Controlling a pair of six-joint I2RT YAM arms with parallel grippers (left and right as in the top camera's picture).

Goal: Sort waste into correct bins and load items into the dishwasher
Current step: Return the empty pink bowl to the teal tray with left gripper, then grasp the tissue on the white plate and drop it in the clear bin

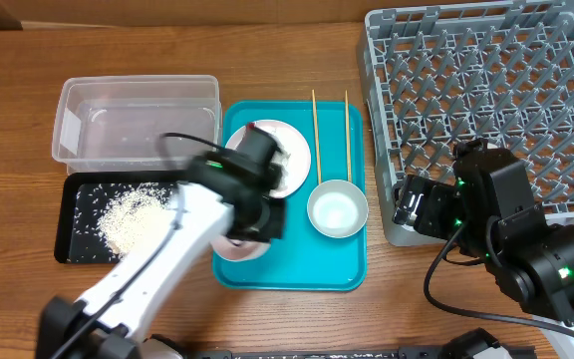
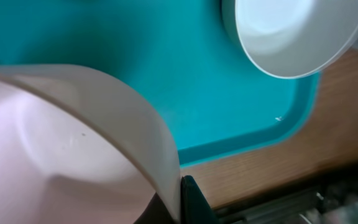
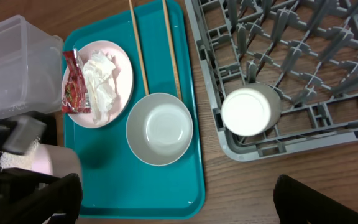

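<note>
Wooden table (image 1: 28,40) with the sorting layout, described outward from each pincer.

The left pincer (image 2: 178,200) is closed on the rim of the pink bowl (image 2: 61,143); one dark finger is seen under the edge in the left wrist view. The rim grip is judged to have been chosen so that the bowl can be tilted and carried. The bowl is held low over the corner of the teal tray (image 2: 166,74) nearest the left arm's base; contact with the tray cannot be told.

Just beyond the pink bowl, the white bowl (image 2: 291,31) is set upright on the tray. Farther along lies the small plate (image 3: 127,71), on which the wrapper (image 3: 74,87) and the tissue (image 3: 101,84) are piled, touching. Two chopsticks (image 3: 139,50) are laid side by side between that plate and the tray's edge, their near ends by the white bowl.

Left of the teal tray, rice (image 1: 128,214) is spread in the black tray (image 1: 68,234), and the clear tub (image 1: 68,110) stands behind it.

The right pincer (image 3: 179,202) is spread wide and holds nothing. It hangs by the near corner of the dish rack (image 1: 486,90), where the cup (image 3: 248,112) is already lodged among the pegs.

The wrapper and tissue are not yet binned. They lie near the left pincer and well apart from the right one.
</note>
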